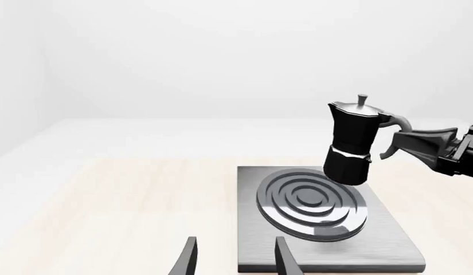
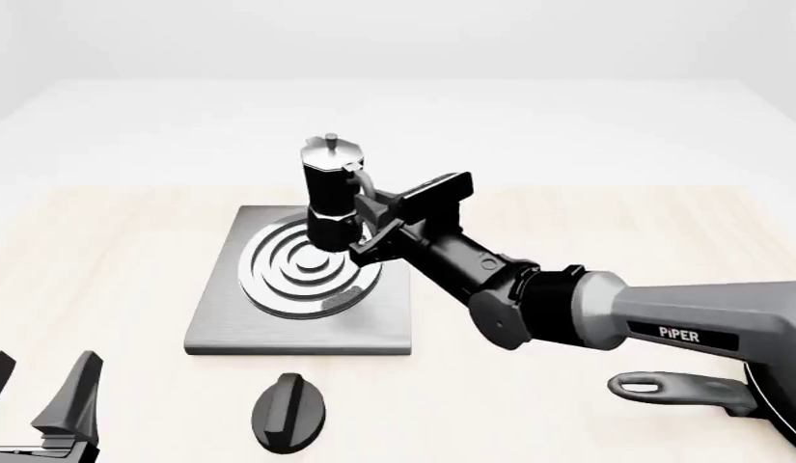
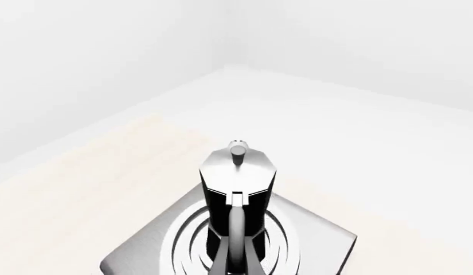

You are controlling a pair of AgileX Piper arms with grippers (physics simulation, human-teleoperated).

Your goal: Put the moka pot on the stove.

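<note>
I see the moka pot (image 2: 331, 198) with a glossy black body, a silvery lid and a black handle. The stove (image 2: 302, 282) is a grey slab with concentric silver-white rings. The knob (image 2: 289, 413) is black, and the table (image 2: 115, 260) is pale beige wood-grain.

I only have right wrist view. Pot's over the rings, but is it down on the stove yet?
Observer: No. In left wrist view the pot hangs above the stove, tilted, base clear of the rings.
Operator: Grip okay?
Observer: Right gripper is shut on the handle, pot lifted.
Operator: Left arm in the way?
Observer: No. Left gripper sits open at the near left corner, apart from the stove.
</note>
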